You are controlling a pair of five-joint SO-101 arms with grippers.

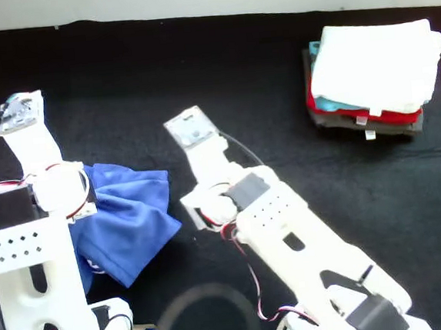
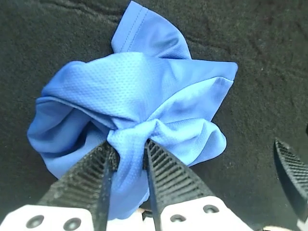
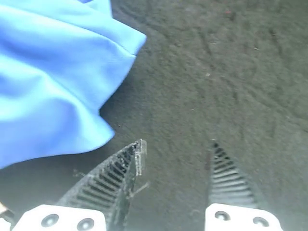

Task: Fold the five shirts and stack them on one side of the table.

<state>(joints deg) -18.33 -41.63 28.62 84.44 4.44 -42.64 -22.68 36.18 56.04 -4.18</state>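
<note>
Blue mesh cloth is pinched in the L claw (image 2: 130, 144): jaws nearly closed, w/ a bunched fold of the shirt (image 2: 144, 91) clamped between the ribbed fingers (image 2: 86, 178). The R claw (image 3: 176, 143) is spread approx. halfway, w/ nothing between its jaws. Its tips are set low over the black table (image 1: 196, 59). The shirt's edge is just beside one finger, and no contact can be made out.

Handling, as judged: the shirt is light, soft and limp, prob. a bit slick. No shape will be kept when it's lifted, so draping and sliding are to be expected. By a pinch on a bunched mid-section it's likely to be dragged as a lump, not spread. A better hold is judged to be at hem corners or shoulder seams, one per claw, so it can be pulled flat before folding. Thin cloth on a matte top: tips would need to be pressed right down to catch an edge.

Outward: the shirt is crumpled at the table's near left, between the arms. Well apart, at far right, a folded stack (image 1: 371, 74) is seen, w/ white on top, then teal, red and dark layers.
</note>
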